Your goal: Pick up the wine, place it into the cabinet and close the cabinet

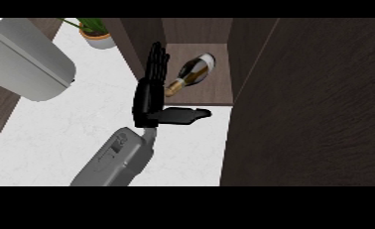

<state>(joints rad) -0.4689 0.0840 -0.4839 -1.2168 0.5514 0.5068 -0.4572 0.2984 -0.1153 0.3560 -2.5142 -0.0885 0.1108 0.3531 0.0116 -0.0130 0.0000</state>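
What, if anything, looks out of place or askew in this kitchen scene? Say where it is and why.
The wine bottle lies on its side on the cabinet shelf, slanted, not standing upright. The cabinet door is open. One hand is beside the bottle, fingers straight, not holding it. Nothing looks spilled or broken.

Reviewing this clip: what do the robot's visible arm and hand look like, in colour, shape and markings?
One arm shows. Its forearm is a grey, rounded, boxy casing with small dark markings on its upper face, narrowing to a pale wrist. The hand is all black, with long slender segmented fingers and a flatter, broader thumb. No cables show.
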